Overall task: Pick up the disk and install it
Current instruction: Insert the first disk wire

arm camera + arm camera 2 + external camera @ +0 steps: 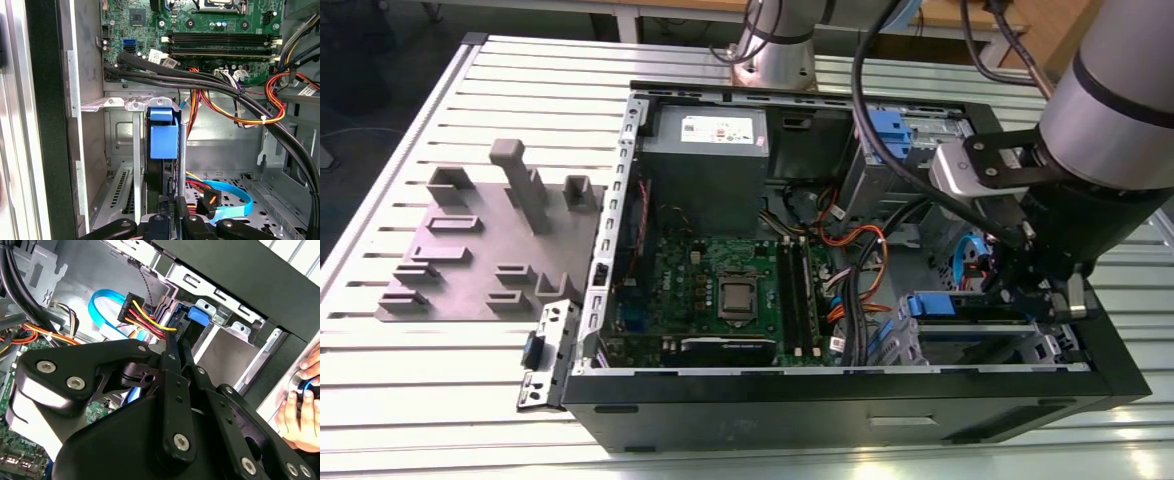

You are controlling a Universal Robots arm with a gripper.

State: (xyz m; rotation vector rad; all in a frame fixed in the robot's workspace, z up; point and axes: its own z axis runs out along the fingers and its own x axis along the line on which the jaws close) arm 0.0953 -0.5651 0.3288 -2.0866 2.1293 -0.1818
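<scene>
Disk (163, 150) on edge, blue rail facing out, seated in drive bay slot.

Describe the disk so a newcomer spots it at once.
Find the open computer case, then the metal drive cage in its corner beside the gripper. The disk sits there, its blocky blue plastic end unlike the thin light-blue cable nearby.

We can read "DELL" on the green motherboard. The white sticker (719, 127) on the grey metal box (704, 170), near the far edge of the computer case (854, 400), carries print we cannot make out.
</scene>
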